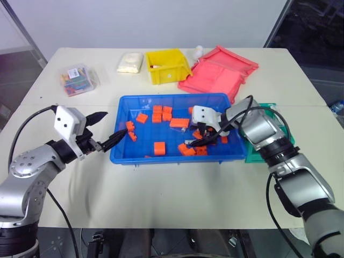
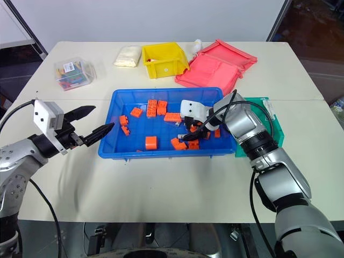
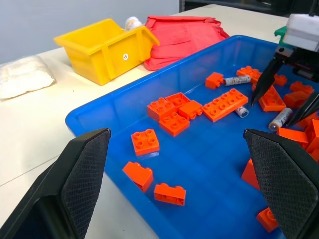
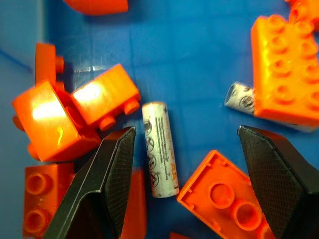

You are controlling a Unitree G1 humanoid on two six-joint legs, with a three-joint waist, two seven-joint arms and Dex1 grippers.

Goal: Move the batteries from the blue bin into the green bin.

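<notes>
Black fingers of the left gripper [image 1: 105,131] stood spread and empty at the near-left rim of the blue bin [image 1: 161,102], level over the bench [image 1: 161,188]. Right gripper [image 4: 189,184], fingers spread and holding nothing, hung low inside the bin, pointing down at a battery [image 4: 160,149] that lay flat between them, hemmed by orange blocks [image 4: 75,109] on both sides. Two more batteries [image 3: 280,118] lay nearby, one [image 4: 238,97] half tucked under a long block. Green bin [image 2: 263,115] sat beyond the right arm, touching the blue bin's right side; no battery could be seen in it. Yellow bin [image 1: 166,65] and red trays [image 1: 217,70] stood farthest back.

Risks, judged: a finger landing on a crowding block, pinching it with the battery; the round battery rolling or squirting out as the fingers closed.
</notes>
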